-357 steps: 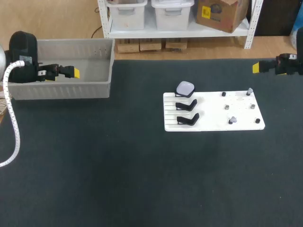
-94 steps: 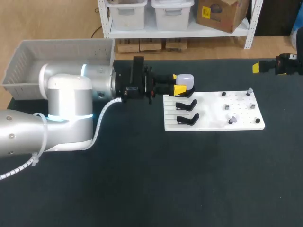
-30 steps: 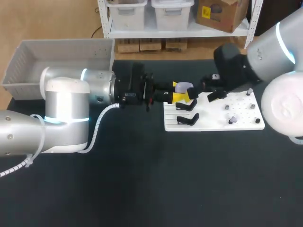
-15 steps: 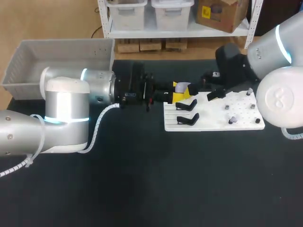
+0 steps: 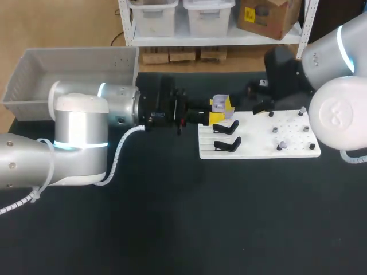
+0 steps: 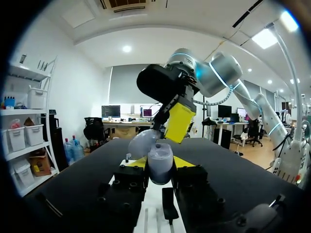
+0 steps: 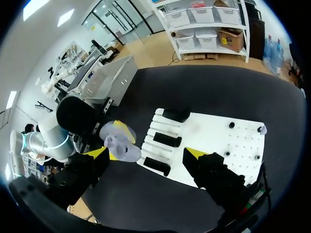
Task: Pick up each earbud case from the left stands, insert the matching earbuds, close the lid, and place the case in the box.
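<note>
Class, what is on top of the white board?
Three black stands and small earbuds on pegs. In the head view, the left gripper, holding the earbud case, covers the far stand.

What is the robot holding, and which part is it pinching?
The left pincer holds the lilac earbud case by the two sides of its lower half. The right pincer is open, holding nothing.
</note>
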You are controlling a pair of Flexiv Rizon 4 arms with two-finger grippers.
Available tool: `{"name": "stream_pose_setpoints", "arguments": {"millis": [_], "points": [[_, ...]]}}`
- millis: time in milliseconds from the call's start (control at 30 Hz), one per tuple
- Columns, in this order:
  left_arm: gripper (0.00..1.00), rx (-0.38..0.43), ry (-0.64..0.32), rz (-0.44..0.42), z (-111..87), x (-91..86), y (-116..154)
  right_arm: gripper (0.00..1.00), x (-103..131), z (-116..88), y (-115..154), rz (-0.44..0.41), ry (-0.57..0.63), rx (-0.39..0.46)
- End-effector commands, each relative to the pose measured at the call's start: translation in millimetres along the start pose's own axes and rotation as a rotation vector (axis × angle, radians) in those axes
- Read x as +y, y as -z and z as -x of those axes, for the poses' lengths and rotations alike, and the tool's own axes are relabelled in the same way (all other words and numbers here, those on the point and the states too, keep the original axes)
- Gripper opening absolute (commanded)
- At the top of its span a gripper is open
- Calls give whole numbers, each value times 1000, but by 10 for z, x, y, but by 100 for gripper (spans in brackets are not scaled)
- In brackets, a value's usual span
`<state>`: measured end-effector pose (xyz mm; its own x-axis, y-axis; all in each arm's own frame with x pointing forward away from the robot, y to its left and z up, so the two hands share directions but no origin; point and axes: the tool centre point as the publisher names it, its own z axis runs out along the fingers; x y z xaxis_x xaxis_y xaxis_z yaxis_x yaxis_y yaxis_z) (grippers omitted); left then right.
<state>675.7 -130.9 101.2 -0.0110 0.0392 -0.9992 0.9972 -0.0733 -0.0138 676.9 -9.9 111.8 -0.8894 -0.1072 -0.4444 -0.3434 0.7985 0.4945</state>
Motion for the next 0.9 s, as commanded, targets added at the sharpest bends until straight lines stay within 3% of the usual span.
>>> {"name": "stream_pose_setpoints", "arguments": {"millis": [33, 200, 233, 300, 433, 767, 900], "points": [[0, 0, 0, 0, -5, 6, -1, 100, 38, 63, 59, -28, 3, -20], [0, 0, 0, 0, -5, 6, -1, 100, 143, 170, 261, -46, 59, -86], [0, 0, 0, 0, -5, 6, -1, 100, 164, 181, 310, -75, 91, -111], [0, -7, -20, -5, -2, 8, 1, 100, 222, 194, 428, -223, 233, -192], [0, -13, -61, -9, 6, 22, -4, 100, 265, 233, 618, -341, 376, -241], [0, -16, -107, 2, -5, 4, -30, 100, -174, 276, 913, -593, 467, -108], [0, -24, -117, -3, 2, -2, -45, 100, -423, 266, 927, -630, 502, -23]]}}
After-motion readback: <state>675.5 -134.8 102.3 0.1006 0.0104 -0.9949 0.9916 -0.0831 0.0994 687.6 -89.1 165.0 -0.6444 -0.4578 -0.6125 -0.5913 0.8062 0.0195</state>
